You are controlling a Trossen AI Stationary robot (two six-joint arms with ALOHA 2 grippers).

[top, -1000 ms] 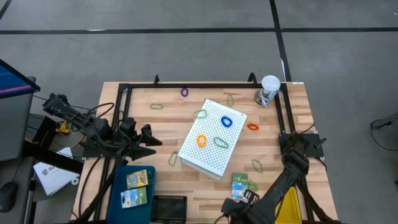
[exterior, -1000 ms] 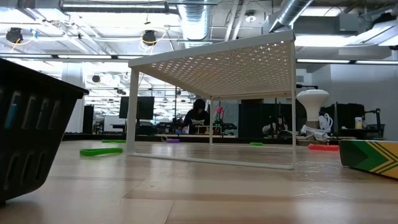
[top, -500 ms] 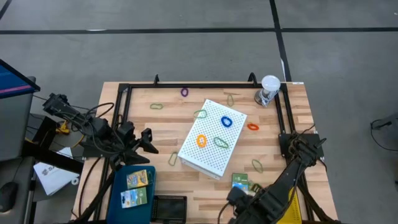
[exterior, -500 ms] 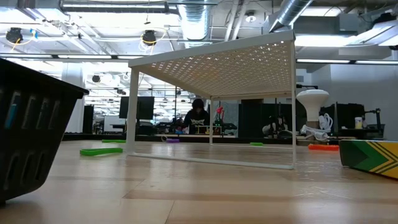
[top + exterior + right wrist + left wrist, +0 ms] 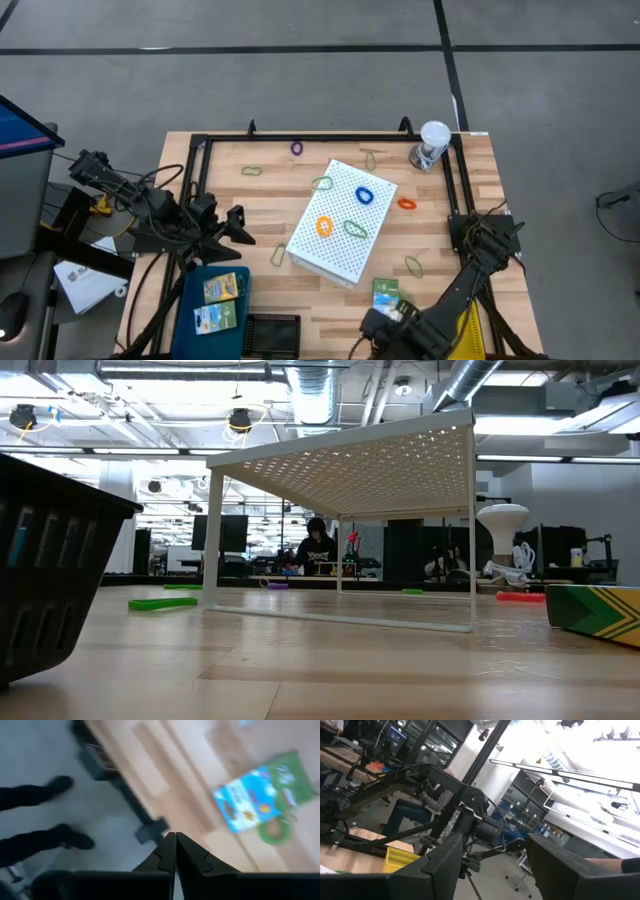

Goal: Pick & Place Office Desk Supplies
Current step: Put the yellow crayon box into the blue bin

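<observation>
Right end effector (image 5: 372, 325) at 6 o'clock edge of wooden counter (image 5: 440, 200), fingers pressed together, holding nothing. Small green card box (image 5: 386, 292) lies flat just beside it, toward 12 o'clock (olive rubber-band loop touching box, seen from right wrist). Left end effector (image 5: 238, 224) at 9 o'clock side, fingers half open, empty. Big white perforated box (image 5: 342, 222) in centre carries blue loop (image 5: 363, 196) and orange loop (image 5: 324, 226).

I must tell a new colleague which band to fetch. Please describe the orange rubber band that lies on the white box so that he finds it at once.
Find the big white perforated box in the middle of the wooden table. Four bands lie on its top: the orange rubber band is toward the left arm's side, with a blue band and two olive green bands beside it. Another orange band lies on the wood, not the box.
</observation>
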